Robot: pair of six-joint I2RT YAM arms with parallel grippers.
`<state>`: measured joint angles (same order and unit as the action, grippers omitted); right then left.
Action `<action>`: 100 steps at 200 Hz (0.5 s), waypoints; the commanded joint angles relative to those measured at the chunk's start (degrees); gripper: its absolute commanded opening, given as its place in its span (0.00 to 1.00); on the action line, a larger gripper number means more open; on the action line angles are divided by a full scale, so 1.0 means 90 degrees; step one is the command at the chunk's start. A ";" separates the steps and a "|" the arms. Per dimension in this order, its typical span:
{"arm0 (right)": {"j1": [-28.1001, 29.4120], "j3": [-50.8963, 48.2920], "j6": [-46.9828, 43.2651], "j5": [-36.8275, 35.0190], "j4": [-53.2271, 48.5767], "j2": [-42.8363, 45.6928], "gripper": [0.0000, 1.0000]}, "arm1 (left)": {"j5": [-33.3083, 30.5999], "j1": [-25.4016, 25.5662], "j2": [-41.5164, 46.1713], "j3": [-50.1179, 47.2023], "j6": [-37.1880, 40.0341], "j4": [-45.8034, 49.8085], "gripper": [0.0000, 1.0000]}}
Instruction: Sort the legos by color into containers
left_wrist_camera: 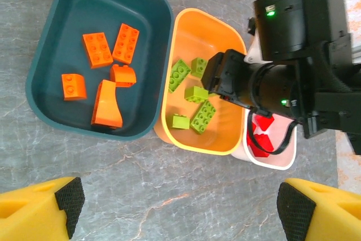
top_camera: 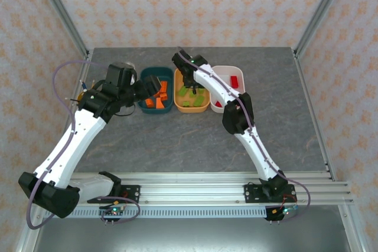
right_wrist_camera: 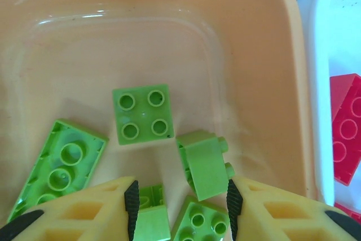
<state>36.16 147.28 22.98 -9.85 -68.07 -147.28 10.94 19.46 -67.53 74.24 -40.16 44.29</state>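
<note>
Operator: Pads (right_wrist_camera: 131, 201) of my right gripper (right_wrist_camera: 181, 198) stand partway apart over the orange tub (right_wrist_camera: 169, 4) and clamp nothing. One green lego (right_wrist_camera: 204, 165) lies tilted on its side between them. It touches the pad at the right of the wrist view.

Reviewer: Fault risk?

Operator: If I lift while that lego leans on the pad, it may drag upward and tip over the rim. It would then land beside the red legos (right_wrist_camera: 347, 128) in the white tub (right_wrist_camera: 338, 26), which is a colour error. I judge that wider jaws and a straight rise would prevent this.

Reviewer: Other arm?

Operator: My left gripper (left_wrist_camera: 181, 204) hangs wide open and empty above the table (left_wrist_camera: 141, 167), near the teal tub (left_wrist_camera: 51, 60) holding orange legos (left_wrist_camera: 107, 49).

Reviewer: Unverified items?

Operator: My right arm covers part of the white tub in the left wrist view, so I cannot count the red legos. I also cannot tell whether any lego lies loose beneath the arms.
</note>
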 commanded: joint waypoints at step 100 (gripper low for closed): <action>-0.0053 -0.6203 -0.0257 -0.0931 0.1701 0.6816 0.51 | -0.0286 -0.0281 0.1088 -0.0458 -0.0074 0.0966 0.95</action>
<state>36.16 105.45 20.53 -14.46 -56.66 -97.30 9.82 18.09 -59.57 72.36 -40.38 49.98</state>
